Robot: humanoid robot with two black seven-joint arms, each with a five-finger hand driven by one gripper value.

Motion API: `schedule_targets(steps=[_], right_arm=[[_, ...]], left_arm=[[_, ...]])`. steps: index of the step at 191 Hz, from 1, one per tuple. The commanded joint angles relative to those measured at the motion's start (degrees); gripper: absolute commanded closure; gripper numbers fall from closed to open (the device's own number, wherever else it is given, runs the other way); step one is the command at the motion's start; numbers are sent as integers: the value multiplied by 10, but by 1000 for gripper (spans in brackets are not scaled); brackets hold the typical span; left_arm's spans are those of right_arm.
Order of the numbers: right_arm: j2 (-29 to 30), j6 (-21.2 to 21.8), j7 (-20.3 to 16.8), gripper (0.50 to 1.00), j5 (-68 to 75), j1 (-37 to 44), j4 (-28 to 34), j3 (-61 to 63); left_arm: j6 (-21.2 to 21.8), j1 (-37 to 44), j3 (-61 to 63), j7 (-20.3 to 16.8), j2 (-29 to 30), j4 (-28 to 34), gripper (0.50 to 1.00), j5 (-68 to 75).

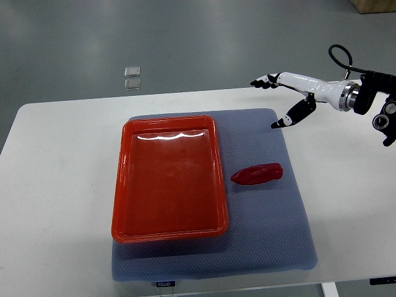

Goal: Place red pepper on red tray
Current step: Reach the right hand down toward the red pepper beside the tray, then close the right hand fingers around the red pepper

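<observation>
1. The task looks barely begun. The red pepper [257, 174] lies on its side on the blue-grey mat [272, 241], just beside the red tray [120, 185] but outside its rim, so nothing has been placed.

2. The red tray holds nothing; its floor shows only a glare of light near the far end.

3. The right hand [286, 99] comes in from the right edge and hangs above the far right corner of the mat. Its fingers are spread and relaxed, the dark fingertips pointing away from the wrist, and they hold nothing.

4. From the hand, the red pepper sits nearer the robot and a little toward the tray, well apart from the fingertips. The tray lies to the left of the pepper.

5. What seems left is everything: reaching down to the pepper, grasping it, carrying it over the tray rim and letting go.

6. The left hand is out of view.

7. The mat is a textured cloth spread on a white counter [55, 142], with the tray resting on the half farther from the hand.

8. Beyond the counter, past the hand's far side, is a smooth grey floor [185, 37] with two small pale squares [132, 77] on it.
</observation>
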Motion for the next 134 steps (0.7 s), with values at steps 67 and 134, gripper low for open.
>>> schedule_targets(steps=[67, 134], right_arm=[[-10, 20, -26, 587, -54, 80, 71, -161], [27, 20, -68, 589, -62, 73, 71, -180]], left_arm=[[0, 0, 0, 0, 0, 0, 500, 0], [0, 0, 0, 0, 0, 0, 500, 0]])
